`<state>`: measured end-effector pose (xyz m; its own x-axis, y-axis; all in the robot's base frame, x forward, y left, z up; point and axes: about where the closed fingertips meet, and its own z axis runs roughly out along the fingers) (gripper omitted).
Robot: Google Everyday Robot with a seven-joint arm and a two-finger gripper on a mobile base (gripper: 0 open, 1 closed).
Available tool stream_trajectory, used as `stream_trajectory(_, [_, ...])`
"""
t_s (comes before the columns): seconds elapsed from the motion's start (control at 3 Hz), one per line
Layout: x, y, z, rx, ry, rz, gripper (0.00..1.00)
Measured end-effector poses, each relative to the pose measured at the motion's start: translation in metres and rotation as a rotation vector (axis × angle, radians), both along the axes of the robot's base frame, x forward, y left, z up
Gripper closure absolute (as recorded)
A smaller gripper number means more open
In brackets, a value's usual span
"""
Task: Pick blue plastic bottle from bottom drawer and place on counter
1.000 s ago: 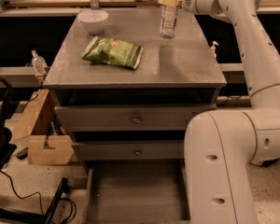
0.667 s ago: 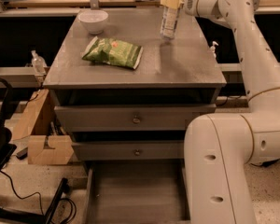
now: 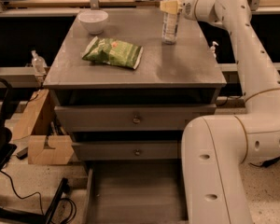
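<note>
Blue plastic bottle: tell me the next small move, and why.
Probably make sure the blue plastic bottle is released, then draw the gripper up and away. The bottle already stands upright on the counter with the gripper at its neck, and the open bottom drawer shows no bottle.

Dim warm light, seemingly overhead, sheens the surface [image 3: 177, 64]. The tool [image 3: 170, 6] at its far edge shows pale; the drawer gaps [image 3: 130, 97] are black.

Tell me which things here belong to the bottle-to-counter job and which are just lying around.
Job: blue plastic bottle, standing on the counter; gripper at its neck; open bottom drawer.
Lying about: white bowl, green snack bag, cardboard box.
</note>
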<state>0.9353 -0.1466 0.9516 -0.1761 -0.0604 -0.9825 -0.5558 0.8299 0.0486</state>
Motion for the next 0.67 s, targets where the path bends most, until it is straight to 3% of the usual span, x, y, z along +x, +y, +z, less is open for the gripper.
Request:
stream_trajectory(0.33, [0.0003, 0.0017, -0.0086, -0.063, 0.01, 0.001, 1.0])
stream_trajectory(0.67, [0.0003, 0.0018, -0.0051, -0.063, 0.01, 0.001, 0.83])
